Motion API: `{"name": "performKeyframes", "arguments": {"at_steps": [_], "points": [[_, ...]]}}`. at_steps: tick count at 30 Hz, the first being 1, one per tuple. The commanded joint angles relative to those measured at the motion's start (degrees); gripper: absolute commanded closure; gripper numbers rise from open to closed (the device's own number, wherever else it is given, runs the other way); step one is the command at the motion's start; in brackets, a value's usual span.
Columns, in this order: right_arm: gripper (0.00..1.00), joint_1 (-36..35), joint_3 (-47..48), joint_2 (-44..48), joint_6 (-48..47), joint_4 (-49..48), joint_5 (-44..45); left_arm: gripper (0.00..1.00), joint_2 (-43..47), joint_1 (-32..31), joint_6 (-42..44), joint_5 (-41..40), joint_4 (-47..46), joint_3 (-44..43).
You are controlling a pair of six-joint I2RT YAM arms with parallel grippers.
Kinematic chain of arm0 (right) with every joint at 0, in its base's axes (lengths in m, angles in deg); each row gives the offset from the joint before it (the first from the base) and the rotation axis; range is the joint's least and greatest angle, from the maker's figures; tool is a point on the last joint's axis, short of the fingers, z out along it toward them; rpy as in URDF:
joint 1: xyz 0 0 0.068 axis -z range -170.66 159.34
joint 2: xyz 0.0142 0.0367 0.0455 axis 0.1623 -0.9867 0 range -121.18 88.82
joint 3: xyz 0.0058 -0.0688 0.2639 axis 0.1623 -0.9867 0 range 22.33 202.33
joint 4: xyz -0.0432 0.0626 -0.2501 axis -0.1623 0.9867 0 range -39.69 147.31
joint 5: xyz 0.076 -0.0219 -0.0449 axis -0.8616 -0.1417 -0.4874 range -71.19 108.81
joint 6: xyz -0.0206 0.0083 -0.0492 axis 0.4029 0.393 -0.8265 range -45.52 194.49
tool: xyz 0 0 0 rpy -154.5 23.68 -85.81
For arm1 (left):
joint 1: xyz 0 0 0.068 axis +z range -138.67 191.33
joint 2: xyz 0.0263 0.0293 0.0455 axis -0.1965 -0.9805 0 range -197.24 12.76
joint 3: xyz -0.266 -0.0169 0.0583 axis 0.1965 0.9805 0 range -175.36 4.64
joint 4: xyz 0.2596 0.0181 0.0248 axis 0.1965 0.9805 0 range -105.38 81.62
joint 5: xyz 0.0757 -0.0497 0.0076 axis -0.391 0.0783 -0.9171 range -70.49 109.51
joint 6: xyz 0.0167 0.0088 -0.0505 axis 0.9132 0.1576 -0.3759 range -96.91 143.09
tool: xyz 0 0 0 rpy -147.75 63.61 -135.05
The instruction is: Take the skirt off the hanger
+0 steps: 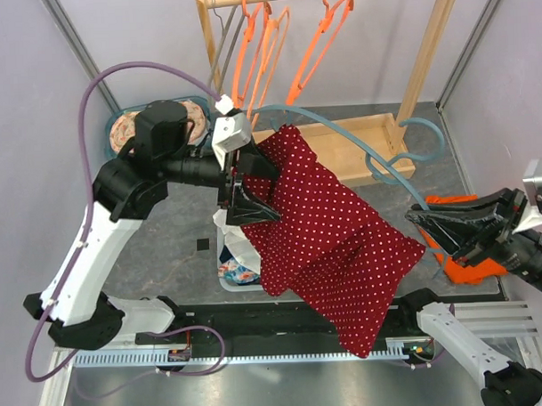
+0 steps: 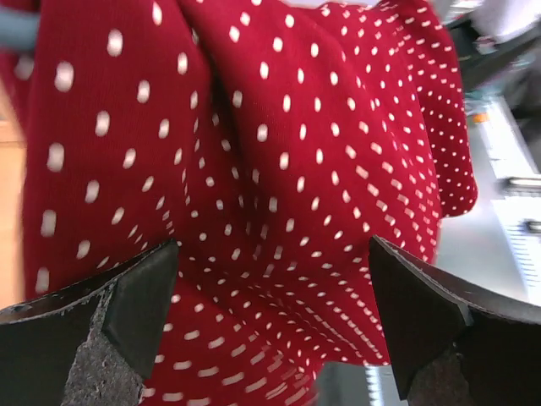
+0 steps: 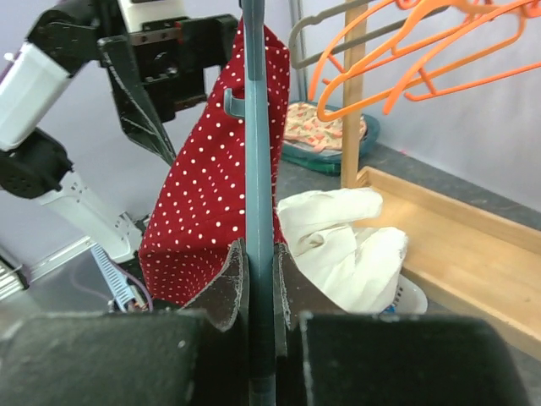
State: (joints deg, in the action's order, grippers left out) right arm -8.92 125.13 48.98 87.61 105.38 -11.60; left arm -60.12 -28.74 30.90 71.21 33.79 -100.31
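A red skirt with white dots (image 1: pixel 334 227) hangs over a blue-grey hanger (image 1: pixel 358 142) held above the table's middle. My right gripper (image 1: pixel 422 231) is shut on the hanger's lower right part. In the right wrist view the hanger (image 3: pixel 256 127) stands edge-on between the closed fingers (image 3: pixel 260 262), with the skirt (image 3: pixel 211 186) draped to its left. My left gripper (image 1: pixel 246 193) is open at the skirt's upper left edge. In the left wrist view its fingers (image 2: pixel 275 279) stand wide apart and the skirt (image 2: pixel 296 169) fills the space ahead, not pinched.
A wooden rack (image 1: pixel 426 55) with several orange hangers (image 1: pixel 274 42) stands at the back. A white basket (image 1: pixel 230 258) of clothes sits under the skirt, with white cloth (image 3: pixel 338 237) on top. An orange item (image 1: pixel 469 267) lies at the right and a teal basket with patterned cloth in it at the back left.
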Motion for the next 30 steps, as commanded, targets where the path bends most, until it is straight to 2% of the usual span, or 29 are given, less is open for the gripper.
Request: {"name": "performKeyframes", "arguments": {"at_steps": [1,7,10,14,18,26,27,28,29,30], "points": [[1.0,-0.1,1.0,-2.6,2.0,-5.7,-3.4,0.0,-2.7,1.3,-7.0,14.6,-3.6,1.8],[1.0,-0.2,2.2,-3.7,2.8,-6.3,-4.0,0.0,-4.6,1.3,-12.7,21.7,-9.3,9.6],[1.0,-0.1,1.5,-3.9,2.7,-6.3,-3.5,0.0,-4.9,1.2,-12.0,26.7,-10.1,9.9],[1.0,-0.2,0.6,-4.0,3.1,-7.4,-3.3,0.01,-5.2,1.1,-11.1,24.7,-10.1,8.0],[1.0,-0.1,-1.4,-3.8,5.4,-11.4,-4.2,0.0,-6.0,0.3,-10.9,16.4,-10.1,6.4],[1.0,0.0,-6.9,-1.9,10.3,-18.9,-6.0,0.0,-9.4,0.0,-15.5,-11.5,-8.7,3.3],[1.0,-0.1,-7.3,-1.8,10.3,-19.1,-5.8,0.43,-9.6,0.1,-14.7,-12.2,-8.5,2.9],[1.0,-0.1,-7.2,-1.7,10.3,-19.1,-5.4,0.8,-9.6,0.1,-14.4,-12.1,-8.5,2.8],[1.0,-0.1,-7.2,-1.7,10.3,-19.0,-5.3,0.98,-9.5,0.2,-14.4,-12.0,-8.4,2.6],[1.0,-0.1,-7.0,-1.7,10.3,-18.7,-4.9,0.98,-9.3,0.2,-14.8,-11.6,-8.5,2.6]]}}
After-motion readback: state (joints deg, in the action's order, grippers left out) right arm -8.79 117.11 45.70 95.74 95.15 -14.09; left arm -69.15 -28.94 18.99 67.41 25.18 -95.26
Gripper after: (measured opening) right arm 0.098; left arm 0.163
